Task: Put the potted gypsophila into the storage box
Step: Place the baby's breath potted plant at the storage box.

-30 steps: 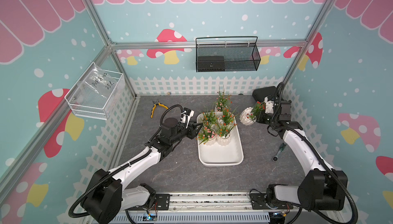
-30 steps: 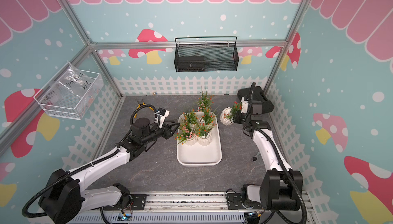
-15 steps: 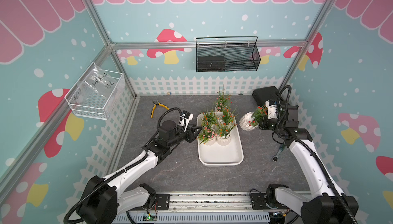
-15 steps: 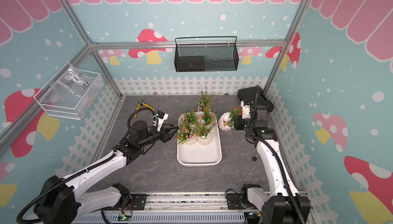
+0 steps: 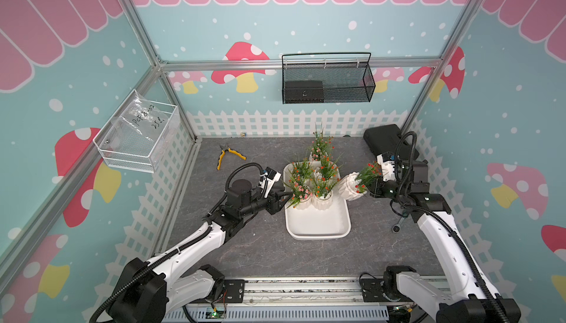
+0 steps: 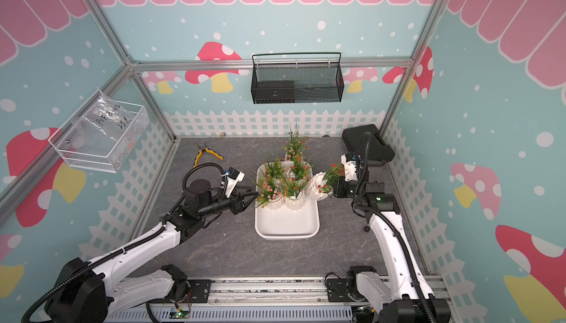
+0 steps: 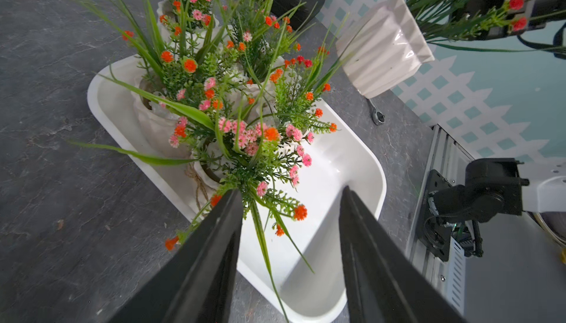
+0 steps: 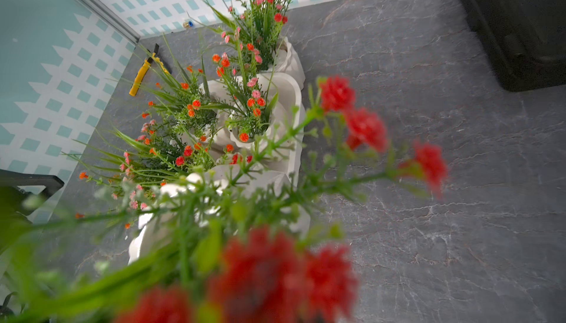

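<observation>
The storage box (image 5: 318, 223) (image 6: 288, 223) is a white tray in the middle of the table. Several potted gypsophila (image 5: 321, 195) stand in its far half, and one more (image 5: 320, 151) stands just beyond its far rim. My right gripper (image 5: 372, 188) is shut on the sprigs of another potted gypsophila (image 5: 350, 185) (image 7: 382, 45), which hangs tilted in the air just right of the tray. Blurred red flowers (image 8: 263, 275) hide the jaws in the right wrist view. My left gripper (image 5: 288, 197) (image 7: 290, 189) is open at the tray's left rim, with loose sprigs between its fingers.
Yellow pliers (image 5: 228, 155) lie at the far left of the table. A black hard case (image 5: 384, 140) sits in the far right corner, and a small tool (image 5: 398, 225) lies by the right arm. A black mesh basket (image 5: 326, 82) hangs on the back wall, a wire basket (image 5: 137, 140) on the left wall.
My right gripper has carried its pot nearer and a little toward the tray. The left arm has shifted only slightly by the tray's left rim.
</observation>
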`<control>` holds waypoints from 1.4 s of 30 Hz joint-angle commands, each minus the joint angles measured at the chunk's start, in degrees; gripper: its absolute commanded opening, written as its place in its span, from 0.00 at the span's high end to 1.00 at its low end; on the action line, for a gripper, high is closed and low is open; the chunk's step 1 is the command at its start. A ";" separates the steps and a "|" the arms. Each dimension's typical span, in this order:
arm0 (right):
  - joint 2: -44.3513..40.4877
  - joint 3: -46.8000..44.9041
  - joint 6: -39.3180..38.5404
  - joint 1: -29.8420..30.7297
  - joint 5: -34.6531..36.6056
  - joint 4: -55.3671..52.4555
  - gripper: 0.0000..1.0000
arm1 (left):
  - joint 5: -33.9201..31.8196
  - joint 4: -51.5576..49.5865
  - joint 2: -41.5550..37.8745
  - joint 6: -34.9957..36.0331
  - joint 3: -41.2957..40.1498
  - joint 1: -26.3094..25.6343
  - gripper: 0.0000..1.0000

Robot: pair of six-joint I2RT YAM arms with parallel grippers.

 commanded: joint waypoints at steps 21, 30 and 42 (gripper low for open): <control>7.71 0.99 -6.50 29.27 3.95 -0.28 0.96 | 1.11 -8.55 -5.55 5.26 -2.42 -1.18 0.48; 15.19 3.10 -3.66 35.67 6.29 4.42 0.95 | 0.83 -8.53 -5.17 5.46 -3.17 -1.19 0.47; 19.95 3.36 -0.71 38.98 8.49 8.97 0.95 | 0.89 -7.61 -5.58 5.37 -4.04 -1.19 0.47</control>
